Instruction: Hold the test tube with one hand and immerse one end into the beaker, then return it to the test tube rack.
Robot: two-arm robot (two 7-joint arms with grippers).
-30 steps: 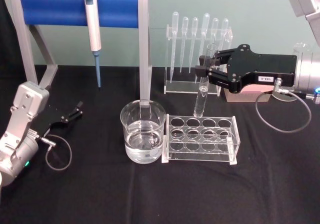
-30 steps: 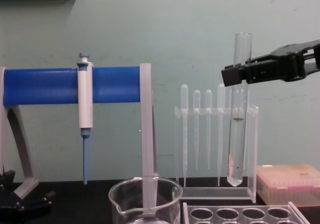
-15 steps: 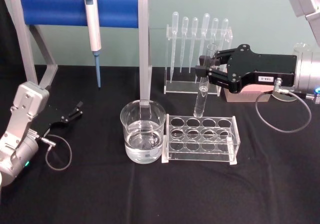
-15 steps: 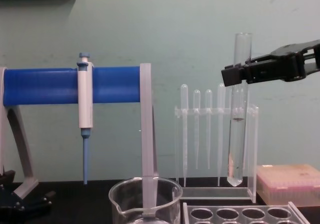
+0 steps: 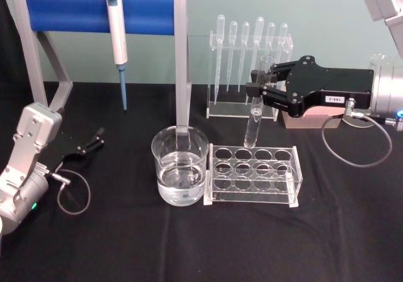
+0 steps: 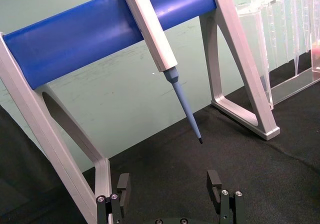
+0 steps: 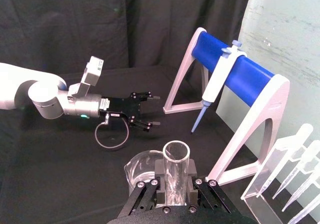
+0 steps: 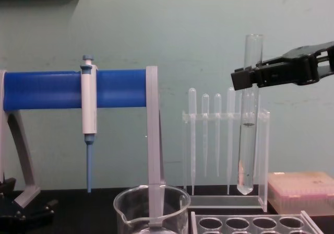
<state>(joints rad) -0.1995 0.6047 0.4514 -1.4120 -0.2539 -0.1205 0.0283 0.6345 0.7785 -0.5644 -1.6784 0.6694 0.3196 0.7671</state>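
Right gripper (image 5: 257,93) is clamped on the test tube (image 5: 254,123) below its rim. The tube is upright, its rounded end hanging above the back row of the test tube rack (image 5: 296,176), clear of the holes. The beaker (image 5: 165,162), part-filled, sits just left of the rack. Left gripper (image 5: 93,140) rests low at left, fingers apart.

We see the right claw (image 7: 175,186) clamped on the test tube (image 7: 176,165), the beaker (image 7: 140,170) just beside it; farther off, the left claw (image 7: 152,111) hangs spread apart.
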